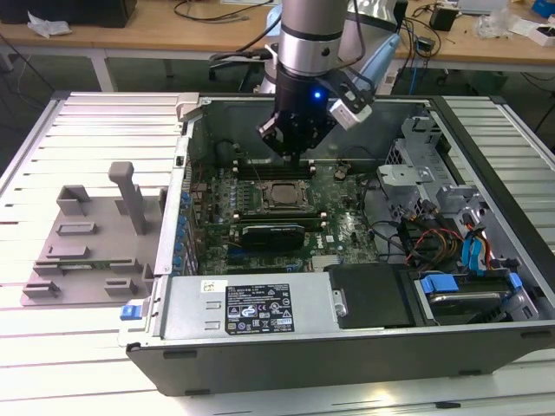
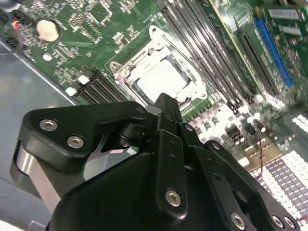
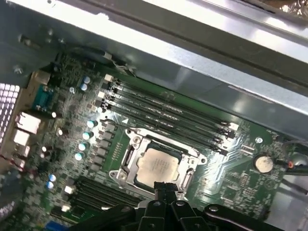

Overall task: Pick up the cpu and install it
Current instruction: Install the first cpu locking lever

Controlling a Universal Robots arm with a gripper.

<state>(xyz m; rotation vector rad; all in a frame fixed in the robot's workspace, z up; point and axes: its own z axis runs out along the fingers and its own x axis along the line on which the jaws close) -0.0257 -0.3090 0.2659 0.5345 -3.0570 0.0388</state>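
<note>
- Hanging over the middle of the open computer case (image 1: 347,347) in the exterior view: the gripper (image 1: 297,147), just above the green board (image 1: 342,230) and apart from it.
- Sitting flat inside the metal socket frame (image 3: 159,166) on the board: the cpu (image 3: 156,167), silvery top facing up, seen again in the second wrist view (image 2: 161,79).
- Carrying nothing: fingers pressed together into one narrow black tip, with no gap between them in both wrist views (image 2: 167,108) (image 3: 165,188).
- Hovering at one edge of the chip, that tip, close above the frame; touching or not, impossible to tell.
- Lying alongside the socket: rows of long black memory slots (image 3: 163,118), between the socket and the case's grey wall.
- Showing near a corner of the board: a round coin battery (image 3: 263,164), well apart from the chip.
- Resting outside the case, at the exterior view's left, on the white slatted table (image 1: 104,121): a grey plastic tray (image 1: 82,247) with upright blocks.
- Filling the case's end at the exterior view's right: bundled cables (image 1: 434,238) and blue drive clips (image 1: 475,251).
</note>
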